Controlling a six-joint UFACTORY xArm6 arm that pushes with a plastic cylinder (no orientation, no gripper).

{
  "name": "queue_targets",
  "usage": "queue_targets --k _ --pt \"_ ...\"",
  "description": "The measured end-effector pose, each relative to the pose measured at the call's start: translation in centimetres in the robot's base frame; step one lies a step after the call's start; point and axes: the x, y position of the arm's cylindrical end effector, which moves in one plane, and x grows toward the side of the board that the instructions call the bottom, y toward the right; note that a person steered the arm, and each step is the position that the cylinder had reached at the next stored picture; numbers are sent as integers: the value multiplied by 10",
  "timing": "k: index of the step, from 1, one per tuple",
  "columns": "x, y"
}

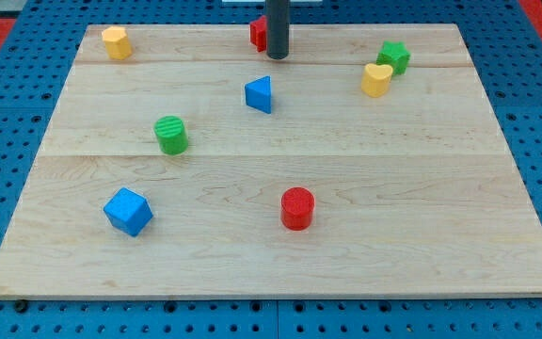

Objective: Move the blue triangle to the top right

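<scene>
1. The rod [278,28] runs out of the view's top edge, so its upper part is cut off.
2. The red block [257,33] sits partly behind the rod; its shape cannot be made out.
3. The surface's [346,254] bottom corners are in full view above the view's bottom edge.

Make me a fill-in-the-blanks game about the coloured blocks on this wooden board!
1. My tip is toward the view's top from the blue triangle, right beside a ____ block at the board's top edge.
2. The green star sits next to a block coloured ____ .
3. The blue cube is near the view's bottom ____ corner.
4. The green cylinder lies to the view's ____ of the blue triangle.

Missing words: red; yellow; left; left
</scene>
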Motion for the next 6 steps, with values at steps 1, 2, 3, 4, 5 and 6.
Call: queue_targets --k 1,2,3,4,5,6 --pt "27 4" --pt "90 43" --pt "153 11" --pt "129 -58" --pt "84 -45" --pt "57 18"
